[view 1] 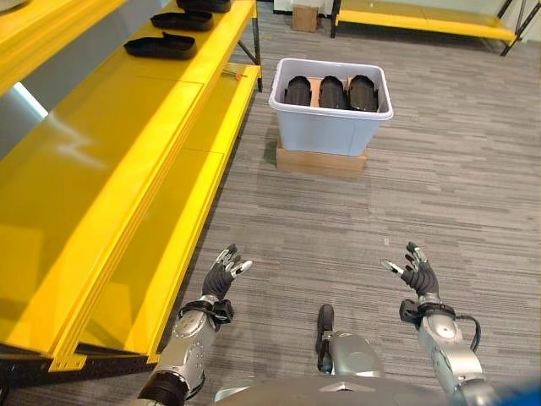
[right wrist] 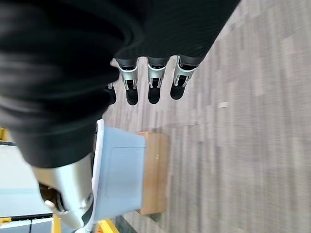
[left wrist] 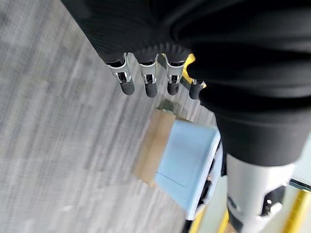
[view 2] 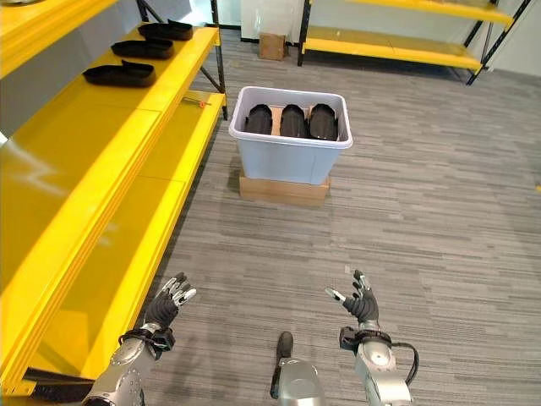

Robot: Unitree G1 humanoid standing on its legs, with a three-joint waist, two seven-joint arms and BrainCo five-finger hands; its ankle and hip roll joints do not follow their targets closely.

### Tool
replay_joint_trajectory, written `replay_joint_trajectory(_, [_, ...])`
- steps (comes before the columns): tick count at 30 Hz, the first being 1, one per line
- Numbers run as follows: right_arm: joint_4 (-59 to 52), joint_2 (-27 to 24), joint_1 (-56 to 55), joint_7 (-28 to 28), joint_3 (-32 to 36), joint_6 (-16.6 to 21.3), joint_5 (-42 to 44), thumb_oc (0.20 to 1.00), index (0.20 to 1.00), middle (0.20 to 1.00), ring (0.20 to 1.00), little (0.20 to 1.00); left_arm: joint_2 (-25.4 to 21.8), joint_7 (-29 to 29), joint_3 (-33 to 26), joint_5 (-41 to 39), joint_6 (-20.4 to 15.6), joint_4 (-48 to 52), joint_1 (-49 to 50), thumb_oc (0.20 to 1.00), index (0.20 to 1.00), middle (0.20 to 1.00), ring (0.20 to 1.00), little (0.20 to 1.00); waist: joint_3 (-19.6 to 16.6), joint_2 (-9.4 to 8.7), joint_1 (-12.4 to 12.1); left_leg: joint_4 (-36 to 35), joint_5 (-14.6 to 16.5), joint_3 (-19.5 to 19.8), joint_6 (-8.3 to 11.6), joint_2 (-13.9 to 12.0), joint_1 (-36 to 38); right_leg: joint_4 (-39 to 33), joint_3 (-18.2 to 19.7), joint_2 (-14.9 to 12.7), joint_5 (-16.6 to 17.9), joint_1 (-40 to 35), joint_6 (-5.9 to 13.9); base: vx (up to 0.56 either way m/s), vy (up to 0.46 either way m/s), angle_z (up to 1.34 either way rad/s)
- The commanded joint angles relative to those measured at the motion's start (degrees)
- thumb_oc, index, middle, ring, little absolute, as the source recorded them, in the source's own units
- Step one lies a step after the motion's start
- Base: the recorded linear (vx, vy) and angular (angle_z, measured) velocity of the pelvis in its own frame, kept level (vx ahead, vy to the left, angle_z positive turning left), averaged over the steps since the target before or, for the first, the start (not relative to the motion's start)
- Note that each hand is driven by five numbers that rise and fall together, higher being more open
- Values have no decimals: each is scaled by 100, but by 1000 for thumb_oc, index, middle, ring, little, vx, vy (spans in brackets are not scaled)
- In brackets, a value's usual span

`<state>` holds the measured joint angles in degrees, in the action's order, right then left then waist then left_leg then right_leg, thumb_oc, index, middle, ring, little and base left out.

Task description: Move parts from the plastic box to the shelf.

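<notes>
Standing on a flat cardboard box [view 1: 321, 161] on the grey floor [view 1: 439, 203], the plastic box [view 1: 330, 127] holds three black parts [view 1: 332, 92] side by side. More black parts [view 1: 161, 46] lie on the yellow shelf [view 1: 110, 169] to the left. Both the left robot hand [view 1: 224, 275] and the right robot hand [view 1: 414, 272] hover low, well apart from the box, fingers spread and empty.

My view: grey carpet [view 1: 473, 169], a flat cardboard base [view 1: 321, 162], a small cardboard box [view 1: 305, 17] far back.
</notes>
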<state>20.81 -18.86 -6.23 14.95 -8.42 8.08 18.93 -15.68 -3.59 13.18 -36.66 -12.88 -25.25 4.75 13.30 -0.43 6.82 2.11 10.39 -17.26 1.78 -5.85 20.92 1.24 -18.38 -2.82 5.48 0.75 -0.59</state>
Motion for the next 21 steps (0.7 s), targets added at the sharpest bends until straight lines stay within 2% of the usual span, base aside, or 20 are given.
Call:
replay_joint_trajectory(1, [-166,-111,204,17,55,399,48,1000,1000,1000,1000,1000,-42,-72,-6,-11,-640,419,-64,1000,1000,1000,1000,1000,-273,-247,61,365,136,-397,-337,422,-392,183,77,-394,-30,165,712,366,-403,-27])
replay_joint_trajectory(2, [-130,-214,252,-36,39,389,9,1000,1000,1000,1000,1000,33,-7,-34,-116,-691,389,-77,1000,1000,1000,1000,1000,-371,-187,54,1138,-304,-405,-55,265,-532,136,101,-152,-278,8,456,330,-408,-29])
replay_joint_trajectory(3, [-118,-255,265,-37,33,376,1,1000,1000,1000,1000,1000,63,9,-52,-212,-693,370,-86,1000,1000,1000,1000,1000,-395,-183,52,1577,-584,-459,85,143,-647,133,106,-64,-381,-59,348,304,-397,-31])
replay_joint_trajectory(4, [-112,-272,269,-38,32,367,3,1000,1000,1000,1000,1000,75,6,-59,-260,-684,361,-89,1000,1000,1000,1000,1000,-407,-177,53,1698,-655,-465,137,92,-703,132,107,-29,-414,-77,309,252,-328,-18])
replay_joint_trajectory(5, [-90,-345,271,-125,36,342,40,1000,1000,1000,1000,1000,115,2,-106,-509,-643,302,-122,1000,1000,1000,1000,1000,-450,-157,76,2336,-1049,-583,374,-157,-835,161,62,110,-630,-175,122,250,-312,-28])
replay_joint_trajectory(7, [-81,-394,243,-278,26,352,-77,1000,1000,1000,1000,1000,177,84,-171,-718,-590,244,-164,1000,1000,1000,1000,1000,-419,-169,54,3294,-1603,-588,661,-527,-1336,127,73,252,-843,-397,-92,271,-367,-29])
replay_joint_trajectory(8, [-82,-408,241,-260,5,355,-120,1000,1000,1000,1000,1000,185,124,-195,-696,-543,236,-216,1000,1000,1000,1000,1000,-346,-241,18,4062,-1706,-530,730,-777,-1848,75,124,265,-886,-553,-197,248,-304,-14])
replay_joint_trajectory(9, [-123,-439,286,-330,-43,334,59,1000,1000,1000,1000,1000,203,114,-259,-615,-516,216,-339,1000,1000,1000,1000,1000,-158,-285,-36,4069,-1549,-430,570,-960,-2410,109,284,268,-965,-741,-222,194,-148,-10])
replay_joint_trajectory(11, [-148,-422,351,-375,-124,330,-71,1000,1000,1000,1000,1000,185,153,-289,-614,-528,266,-373,1000,1000,1000,1000,1000,-95,-305,-34,3159,-1409,-667,432,-992,-2318,91,374,209,-999,-854,-150,281,134,-41])
replay_joint_trajectory(12, [-293,-455,328,-393,-191,178,-193,1000,1000,1000,1000,1000,197,272,-314,-699,-569,275,-356,1000,1000,1000,1000,1000,-140,-248,30,1644,-1518,-820,367,-818,-2185,17,414,109,-944,-939,10,467,408,-87])
replay_joint_trajectory(13, [-400,-489,223,-393,-246,70,-216,1000,1000,1000,1000,1000,199,443,-353,-836,-636,211,-358,1000,1000,1000,1000,1000,-182,-200,57,625,-1733,-847,383,-634,-2093,-62,381,20,-900,-1052,135,660,524,-111])
replay_joint_trajectory(14, [-398,-552,106,-462,-356,121,-302,1000,1000,1000,1000,1000,206,357,-503,-990,-759,34,-337,1000,1000,1000,1000,1000,-174,-142,-25,-43,-2154,-587,525,-645,-2220,-146,431,-8,-916,-1259,191,481,322,-93])
replay_joint_trajectory(16, [-374,-584,88,-518,-422,169,-353,1000,1000,1000,1000,1000,201,322,-584,-946,-833,-16,-316,1000,1000,1000,1000,1000,-156,-138,-75,-240,-2223,-433,562,-678,-2292,-138,472,-40,-953,-1338,217,413,261,-56])
replay_joint_trajectory(17, [-351,-648,136,-634,-510,172,-371,1000,1000,1000,1000,1000,171,373,-721,-869,-946,-59,-266,1000,1000,1000,1000,1000,-140,-132,-138,-385,-2040,-322,516,-686,-2280,8,528,-148,-1118,-1418,283,448,318,-40])
replay_joint_trajectory(18, [-338,-652,133,-643,-521,170,-354,1000,1000,1000,1000,1000,169,385,-771,-863,-936,-64,-242,1000,1000,1000,1000,1000,-155,-134,-153,-307,-1982,-313,501,-688,-2288,57,523,-176,-1155,-1421,291,551,411,-81])
replay_joint_trajectory(19, [-306,-646,147,-703,-530,160,-147,1000,1000,1000,1000,1000,106,430,-854,-810,-882,-130,-269,1000,1000,1000,1000,1000,-190,-140,-152,-127,-1736,-491,353,-620,-2277,254,436,-240,-1348,-1488,329,345,242,-80])
replay_joint_trajectory(21, [-328,-619,134,-697,-527,187,-132,1000,1000,1000,1000,1000,56,443,-842,-711,-856,-149,-319,1000,1000,1000,1000,1000,-210,-161,-152,-74,-1572,-542,253,-544,-2248,321,397,-246,-1429,-1512,338,275,216,-24])
